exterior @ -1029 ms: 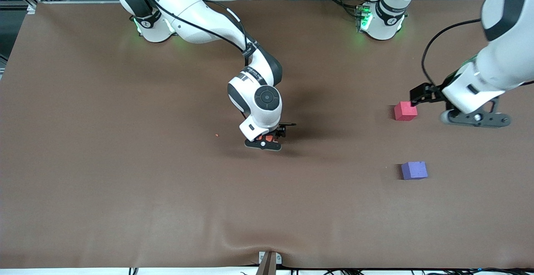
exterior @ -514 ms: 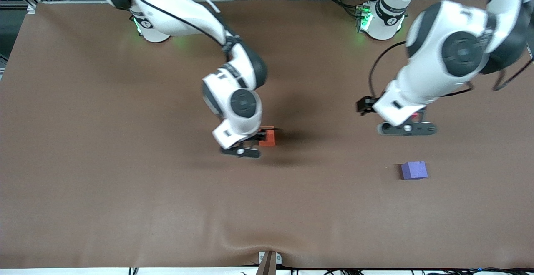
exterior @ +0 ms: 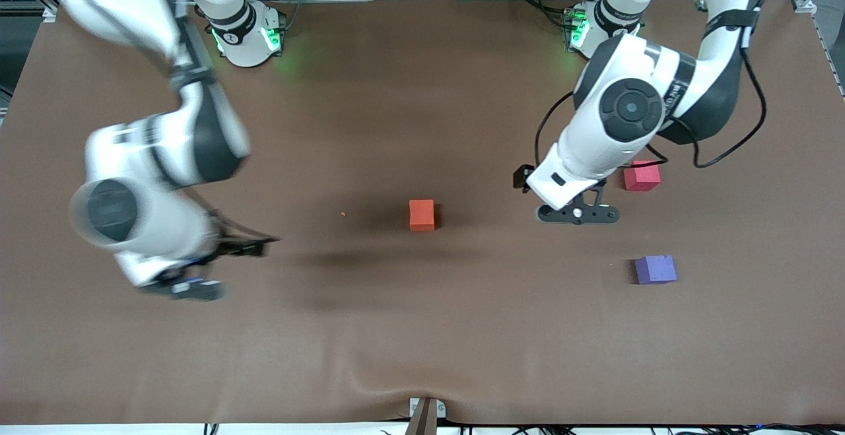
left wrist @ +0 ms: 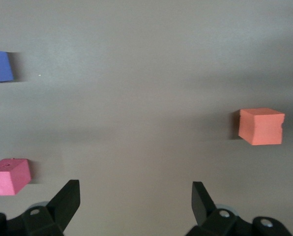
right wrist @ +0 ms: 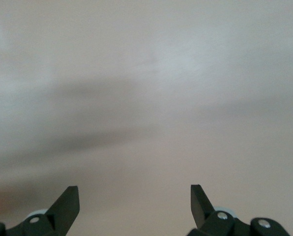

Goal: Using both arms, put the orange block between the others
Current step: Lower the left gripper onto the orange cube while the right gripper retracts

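The orange block (exterior: 422, 214) sits alone on the brown table (exterior: 422, 329) about midway along it, with no gripper touching it. It lies well apart from the 2 blocks it belongs between: the pink-red block (exterior: 642, 175) and the purple block (exterior: 655, 269), both toward the left arm's end, the purple one nearer the front camera with a bare gap between them. That mid-table spot looks like a handover point — probably a place both arms can reach, so 1 arm can drop the block and the other can collect it.

The right gripper (exterior: 191, 283) hangs over bare table toward the right arm's end, its jaws spread wide and holding nothing; the right wrist view shows only blurred tabletop between its fingers (right wrist: 68, 204), which suggests this arm is moving. It seems to have no more work near the block.

The left gripper (exterior: 577, 214) hovers over the table between the orange block and the pink-red one, jaws fully apart and empty. Its wrist view frames all 3 blocks — orange block (left wrist: 261, 126), pink-red (left wrist: 9, 176) and purple (left wrist: 0, 65) — with the fingers (left wrist: 65, 201) wide enough to straddle a cube. It is not yet over the orange block; the likely next step is to move above it, descend, grip, then carry it to the gap.
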Available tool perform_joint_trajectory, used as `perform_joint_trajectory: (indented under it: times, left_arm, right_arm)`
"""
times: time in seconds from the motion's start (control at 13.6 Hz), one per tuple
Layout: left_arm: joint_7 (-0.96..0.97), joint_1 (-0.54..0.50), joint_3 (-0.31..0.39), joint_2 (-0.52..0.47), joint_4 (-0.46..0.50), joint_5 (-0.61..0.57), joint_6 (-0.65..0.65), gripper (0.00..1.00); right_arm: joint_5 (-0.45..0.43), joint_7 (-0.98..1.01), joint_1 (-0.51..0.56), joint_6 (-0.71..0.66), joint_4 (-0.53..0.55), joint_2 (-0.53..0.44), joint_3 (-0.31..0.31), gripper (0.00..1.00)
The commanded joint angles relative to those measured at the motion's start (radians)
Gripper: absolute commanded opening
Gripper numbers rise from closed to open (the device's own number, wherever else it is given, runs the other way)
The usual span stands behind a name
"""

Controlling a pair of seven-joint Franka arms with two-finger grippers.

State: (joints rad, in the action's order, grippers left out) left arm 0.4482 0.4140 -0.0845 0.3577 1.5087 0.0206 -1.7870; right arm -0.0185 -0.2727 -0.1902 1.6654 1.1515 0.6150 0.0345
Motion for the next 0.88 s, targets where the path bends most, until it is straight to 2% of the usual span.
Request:
perform_joint_trajectory:
  times: [0.0,0.15,0.29,0.59,0.81]
  left_arm:
    - [0.078,0.057,0.009,0.055,-0.070,0.007,0.001,1.00]
    - [0.136,0.084,0.009,0.122,-0.135,0.007,-0.009,1.00]
    - [0.181,0.115,0.015,0.168,-0.168,0.005,-0.044,1.00]
    - [0.242,0.169,0.018,0.234,-0.168,0.005,-0.130,1.00]
    - [0.288,0.207,0.020,0.285,-0.168,0.004,-0.210,1.00]
  right_arm:
    - [-0.001,0.166,0.105,0.007,0.057,-0.081,-0.027,1.00]
    - [0.008,0.237,0.179,0.010,0.106,-0.142,-0.030,1.00]
    - [0.022,0.239,0.193,0.023,0.155,-0.191,-0.027,1.00]
    - [0.022,0.244,0.224,0.129,0.377,-0.345,-0.025,1.00]
    - [0.022,0.250,0.255,0.038,0.406,-0.406,-0.024,1.00]
